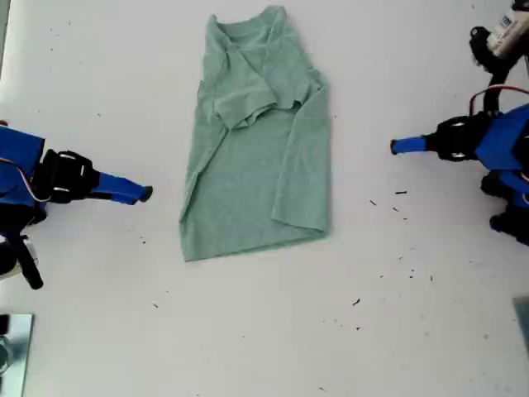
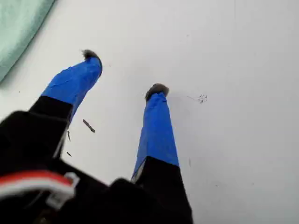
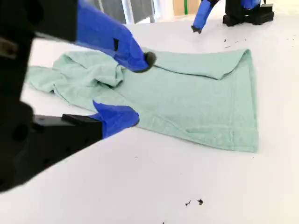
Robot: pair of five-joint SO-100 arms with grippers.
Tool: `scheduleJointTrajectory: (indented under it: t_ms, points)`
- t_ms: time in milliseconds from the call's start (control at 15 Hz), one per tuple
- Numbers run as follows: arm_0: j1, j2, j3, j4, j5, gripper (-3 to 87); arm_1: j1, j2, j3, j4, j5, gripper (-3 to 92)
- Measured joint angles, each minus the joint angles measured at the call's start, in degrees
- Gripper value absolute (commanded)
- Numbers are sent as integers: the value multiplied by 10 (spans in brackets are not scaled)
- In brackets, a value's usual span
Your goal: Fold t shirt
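The sage-green t shirt [image 1: 256, 141] lies flat on the white table [image 1: 264, 331], collar toward the exterior view's top and hem toward its bottom. One long side and a sleeve are folded over its body. My first gripper [image 2: 124, 72] stands open over bare table, with a corner of the t shirt [image 2: 18, 28] off to one side; in the exterior view my first gripper [image 1: 397, 146] is on the right, apart from the cloth. My second gripper [image 3: 140, 88] is open and empty, facing the t shirt [image 3: 196, 98]. In the exterior view my second gripper [image 1: 142, 194] is on the left, short of the shirt's edge.
Small dark specks [image 1: 401, 198] dot the table toward the exterior view's lower right. A metal object [image 1: 12, 347] sits at that view's bottom left edge. A white and black part of my first arm shows at its top right.
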Motion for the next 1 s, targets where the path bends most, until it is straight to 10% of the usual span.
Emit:
scheduleJointTrajectory:
  t_ms: [733,1000]
  points:
    - [-25,2,-47,-33,-41,-3,11,0,0,0,3,213]
    - [10,-207,-217,-18,-90,-3,-30,0,0,0,286,176]
